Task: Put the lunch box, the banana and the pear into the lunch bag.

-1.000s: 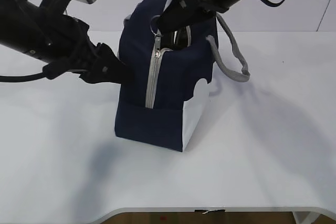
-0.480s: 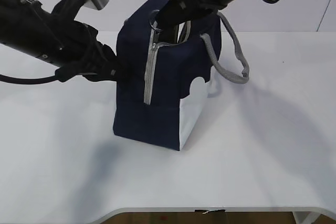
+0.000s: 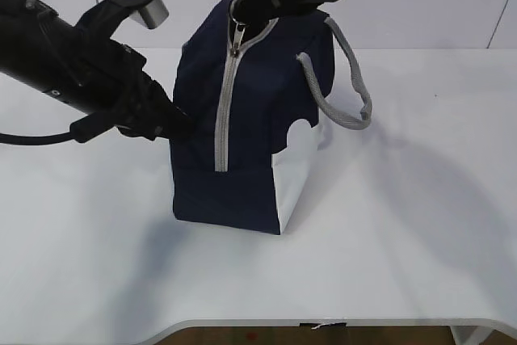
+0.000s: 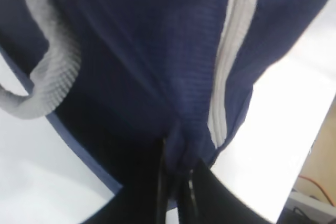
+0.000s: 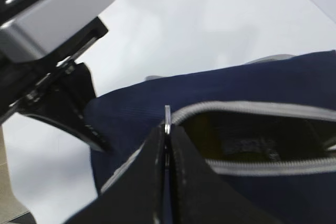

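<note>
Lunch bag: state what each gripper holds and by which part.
Left gripper pinches a fold of the lunch bag's navy side fabric. Right gripper clamps the ring pull of its zipper.

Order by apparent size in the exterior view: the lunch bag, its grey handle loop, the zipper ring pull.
1. lunch bag, clearly the largest.
2. grey handle loop.
3. zipper ring pull, the smallest and partly hidden by the right hand.

The right end effector [image 5: 167, 145] is clamped on the metal ring pull [image 5: 167, 120], held edge-on between its dark fingers [image 5: 149, 171]. Beyond it and to the right, the navy bag [image 5: 236, 85] gapes along its grey zipper [image 5: 252, 109], dark inside. Up left, the other arm [image 5: 50, 51] presses against the bag's side over the white tabletop [image 5: 199, 19].
</note>
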`<state>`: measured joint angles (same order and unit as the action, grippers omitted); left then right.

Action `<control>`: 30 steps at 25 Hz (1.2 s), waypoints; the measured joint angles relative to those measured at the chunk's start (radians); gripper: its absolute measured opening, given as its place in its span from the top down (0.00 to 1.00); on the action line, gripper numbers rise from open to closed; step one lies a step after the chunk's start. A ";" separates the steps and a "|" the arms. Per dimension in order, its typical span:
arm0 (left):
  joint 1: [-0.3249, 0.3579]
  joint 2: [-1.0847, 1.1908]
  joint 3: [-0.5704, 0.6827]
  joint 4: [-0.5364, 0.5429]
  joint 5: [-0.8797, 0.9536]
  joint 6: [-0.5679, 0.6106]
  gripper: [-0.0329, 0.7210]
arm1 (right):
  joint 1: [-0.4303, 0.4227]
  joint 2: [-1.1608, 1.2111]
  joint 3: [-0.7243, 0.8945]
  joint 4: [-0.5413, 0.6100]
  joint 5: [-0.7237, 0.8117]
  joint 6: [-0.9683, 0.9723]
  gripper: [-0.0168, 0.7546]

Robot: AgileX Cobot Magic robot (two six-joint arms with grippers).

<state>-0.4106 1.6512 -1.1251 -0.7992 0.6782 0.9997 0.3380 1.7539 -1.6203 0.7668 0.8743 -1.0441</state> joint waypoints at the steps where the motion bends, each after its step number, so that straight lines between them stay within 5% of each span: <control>1: 0.000 -0.006 0.000 0.010 0.012 0.000 0.96 | 0.000 0.000 0.000 -0.003 -0.010 0.000 0.97; 16: 0.010 -0.020 -0.006 0.150 0.164 0.000 0.96 | 0.004 0.000 -0.017 -0.079 -0.197 -0.002 0.97; 30: 0.160 -0.051 -0.006 0.148 0.288 -0.012 0.96 | 0.004 0.099 -0.017 -0.088 -0.382 0.074 0.97</control>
<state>-0.2507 1.6006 -1.1307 -0.6508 0.9667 0.9880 0.3417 1.8529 -1.6373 0.6784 0.4924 -0.9702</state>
